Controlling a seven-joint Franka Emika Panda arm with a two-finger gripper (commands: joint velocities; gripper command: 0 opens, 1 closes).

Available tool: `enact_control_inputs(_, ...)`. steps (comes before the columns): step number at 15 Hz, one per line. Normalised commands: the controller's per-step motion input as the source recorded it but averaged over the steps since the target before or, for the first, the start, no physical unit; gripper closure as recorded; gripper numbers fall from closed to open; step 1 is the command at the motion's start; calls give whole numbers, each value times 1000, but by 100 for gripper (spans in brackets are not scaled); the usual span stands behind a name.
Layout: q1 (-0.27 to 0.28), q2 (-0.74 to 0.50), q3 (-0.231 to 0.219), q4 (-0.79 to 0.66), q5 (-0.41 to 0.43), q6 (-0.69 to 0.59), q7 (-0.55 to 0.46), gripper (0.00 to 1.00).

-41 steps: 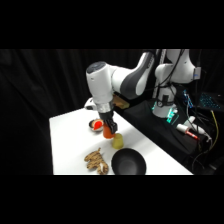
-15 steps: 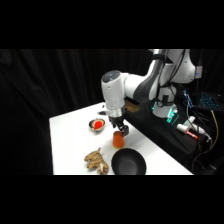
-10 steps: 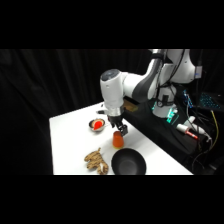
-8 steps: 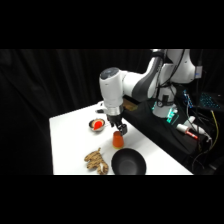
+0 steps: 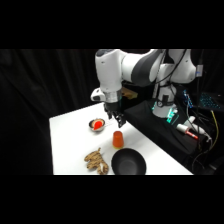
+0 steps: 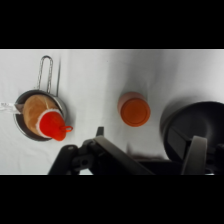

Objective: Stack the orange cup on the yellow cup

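I see the orange cup (image 5: 117, 139) upside down on the table (image 5: 70, 145), between the metal bowl (image 5: 97, 125) and black bowl (image 5: 128, 162). My gripper (image 5: 117, 119) hangs above it, spread, holding nothing.

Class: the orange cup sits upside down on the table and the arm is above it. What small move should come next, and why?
Probably lift the end effector clear. The orange cup stands free below it, between the black bowl and metal bowl, and no yellow cup shows separately, so stacking looks complete.

The orange cup (image 5: 117, 139) stands between the metal bowl (image 5: 97, 125) and the black bowl (image 5: 128, 162)
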Motion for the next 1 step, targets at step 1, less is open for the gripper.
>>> enact_control_inputs(1, -78, -223, 33, 74, 190, -181, -282, 0)
